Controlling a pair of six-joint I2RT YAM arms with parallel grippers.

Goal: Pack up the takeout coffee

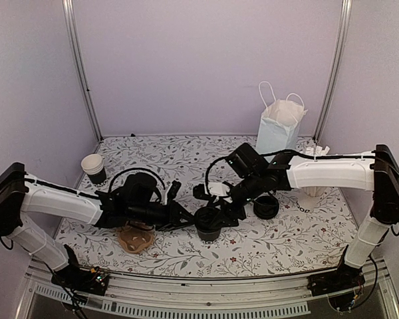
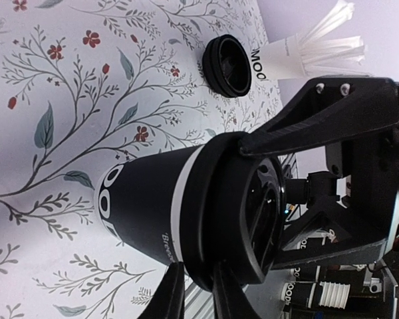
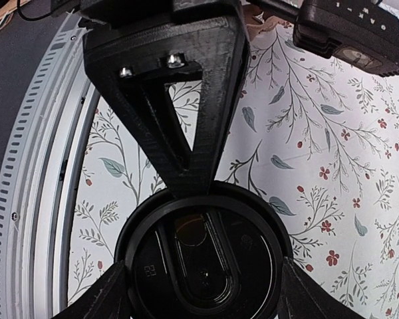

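Top external view puts the coffee cup (image 1: 208, 229) upright near the middle of the table (image 1: 299, 239), between my two arms, with its lid (image 3: 199, 266) on. My right jaws stand wide on either side of the lid, at its rim; whether they squeeze it I cannot tell. My left jaws are drawn narrow at the lid's edge, and I cannot tell if they pinch anything. I judge this the capping step, packing not yet begun. Next calls for a firm hold on the cup, kept level, then lowering it into the blue bag (image 1: 277, 133) far right.
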